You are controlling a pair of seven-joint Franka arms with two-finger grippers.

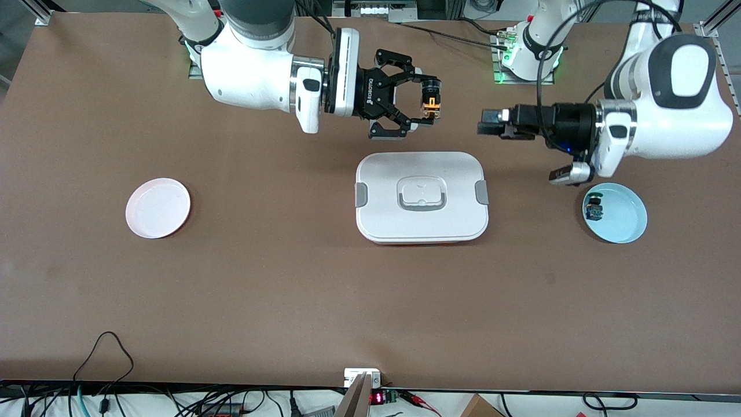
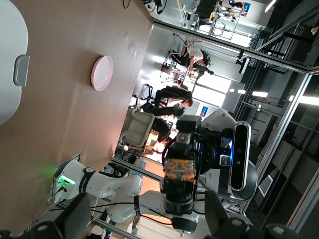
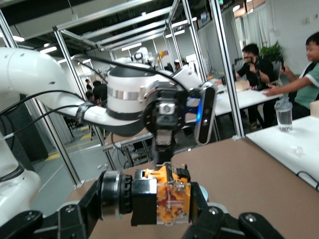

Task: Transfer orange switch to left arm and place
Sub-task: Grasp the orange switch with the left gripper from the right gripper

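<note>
**Mid-air handover above the box**

The table carries three things in a row: a pink plate toward the right arm's end, the white box in the middle, and a blue plate toward the left arm's end, holding a small dark switch.

Both arms are raised over the strip of table between their bases and the box. The right gripper is pinched on the orange switch, black cap out to one side. Facing it, the left gripper hangs with its fingers spread and nothing between them.

The step in hand looks like the pass. To do it well, the left gripper should probably come in level, staying above the lid. It should take the orange body on faces the right fingers leave free and close fully before the right one lets go. The switch fills most of the gripper's opening, so a misaligned approach could knock it loose onto the box.

The only legible writing is "ROBOTIQ" on the right gripper's body.
</note>
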